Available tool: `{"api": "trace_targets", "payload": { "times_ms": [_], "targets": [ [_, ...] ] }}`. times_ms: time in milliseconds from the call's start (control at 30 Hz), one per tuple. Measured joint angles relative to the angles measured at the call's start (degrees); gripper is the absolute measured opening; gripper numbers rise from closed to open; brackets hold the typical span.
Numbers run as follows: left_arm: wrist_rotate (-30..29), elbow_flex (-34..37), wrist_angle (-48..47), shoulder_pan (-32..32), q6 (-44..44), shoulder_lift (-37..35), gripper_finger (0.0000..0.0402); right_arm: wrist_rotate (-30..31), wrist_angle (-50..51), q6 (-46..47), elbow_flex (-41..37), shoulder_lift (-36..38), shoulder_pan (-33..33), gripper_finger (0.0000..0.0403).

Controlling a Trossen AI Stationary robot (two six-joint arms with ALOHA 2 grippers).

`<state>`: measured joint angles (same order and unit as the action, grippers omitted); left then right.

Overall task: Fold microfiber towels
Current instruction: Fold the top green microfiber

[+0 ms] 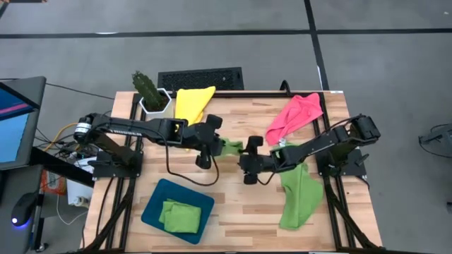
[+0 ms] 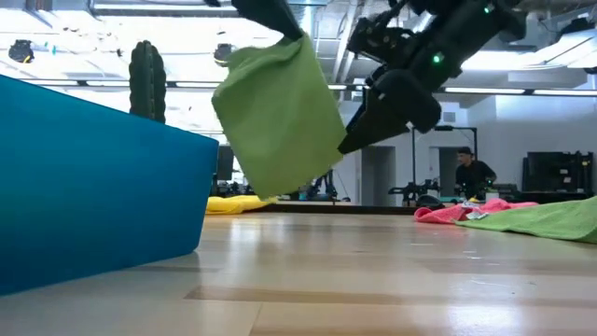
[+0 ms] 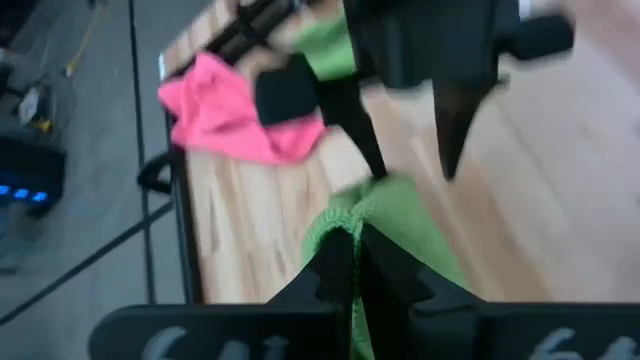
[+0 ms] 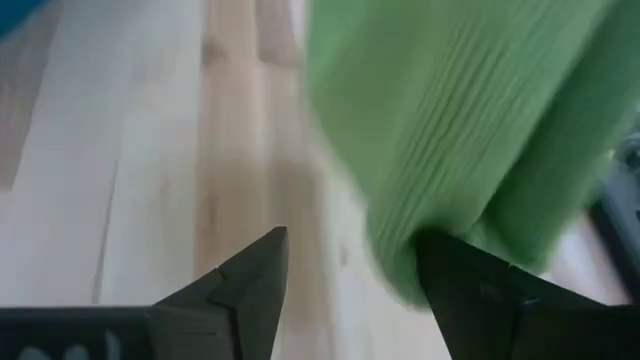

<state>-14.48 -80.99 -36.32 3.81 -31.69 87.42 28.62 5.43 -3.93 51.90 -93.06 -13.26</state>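
Note:
My left gripper (image 1: 224,146) is shut on a folded lime green towel (image 2: 280,117) above the table's middle. The towel hangs clear of the wood. My right gripper (image 1: 246,150) is open just to the towel's right, and the towel (image 4: 470,130) hangs in front of its fingers. A second green towel (image 1: 300,194) lies spread on the table's right part. A pink towel (image 1: 293,116) lies at the far right and a yellow towel (image 1: 194,102) at the far left. Another folded green towel (image 1: 180,215) lies in the teal tray (image 1: 152,204). My left gripper pinches the green towel's upper edge (image 3: 345,215) between its two shut fingers, several layers bunched together. The fingers come slanting down from the table's left. The towel hangs below them, folded, clear of the table. My right gripper has one finger (image 4: 450,280) close beside the towel's hanging edge; whether it touches, I cannot tell.
A cactus in a white pot (image 1: 150,92) stands at the far left corner. A black keyboard (image 1: 201,77) lies beyond the far edge. The teal tray's wall (image 2: 93,187) stands near the front left. Bare wood (image 1: 240,212) lies between the tray and the spread green towel.

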Motion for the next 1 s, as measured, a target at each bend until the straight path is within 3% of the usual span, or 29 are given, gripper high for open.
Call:
{"api": "trace_targets", "payload": {
  "times_ms": [433,567,867,1000],
  "targets": [
    [-5.2,0.0,-3.0,0.4,-1.5,-1.2,0.0,0.5,-8.9,-10.0,0.1,0.9,3.8,0.0244],
    [-10.9,0.0,-5.2,0.4,-3.1,-2.0,0.0,1.6,-6.0,-10.4,0.1,3.0,4.1,0.0244],
    [-8.9,0.0,-5.2,0.2,-3.3,-3.2,0.0,-0.6,-10.2,-14.1,0.1,5.1,4.8,0.0244],
    [-12.1,0.0,-6.9,0.2,-3.8,-3.2,0.0,-0.8,-7.9,-12.9,0.0,4.7,5.3,0.0244]
  ]
}}
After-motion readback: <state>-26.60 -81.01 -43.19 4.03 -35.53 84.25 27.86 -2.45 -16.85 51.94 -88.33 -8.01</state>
